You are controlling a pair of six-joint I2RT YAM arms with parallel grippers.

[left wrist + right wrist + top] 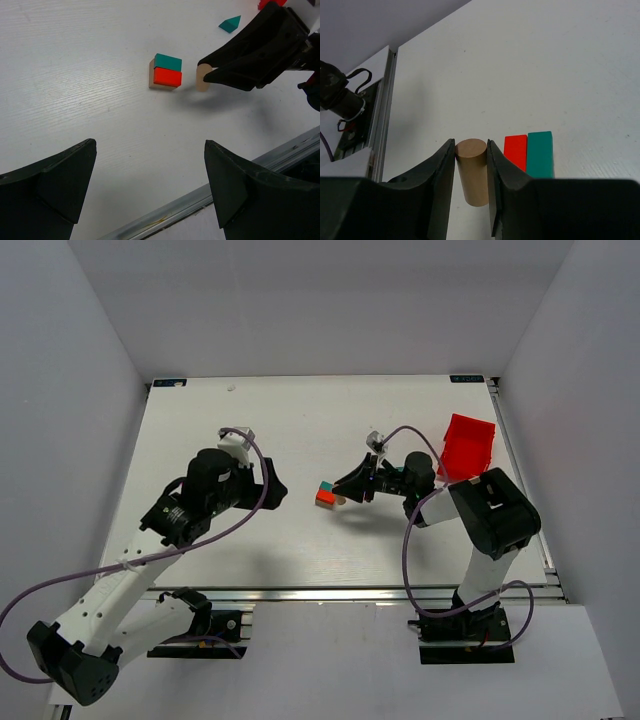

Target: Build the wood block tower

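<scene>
Right gripper (pixel 471 150): clenched on a tan wooden cylinder (pixel 471 170), pinched between both fingers, one round end showing at the fingertips.
Cylinder's position: hangs just beside the wood block tower (pixel 165 72), on the side nearer the right arm, with a narrow gap between them; casts a shadow on the bench (pixel 250 420); contact with the surface cannot be told.
Wood block tower: stands near the middle of the bench, between the two arms; shows a red block and a teal block side by side on a plain tan block, the red one nearer the cylinder in the right wrist view.
Left gripper (pixel 150 185): released, fingers spread wide, grasping nothing; hovers over bare bench and faces the tower from well apart.
Teal wedge (pixel 230 23): lies loose on the bench beyond the right gripper, apart from the tower.
Red bin (pixel 468 445): sits near the far right edge of the bench, behind the right arm's wrist.
</scene>
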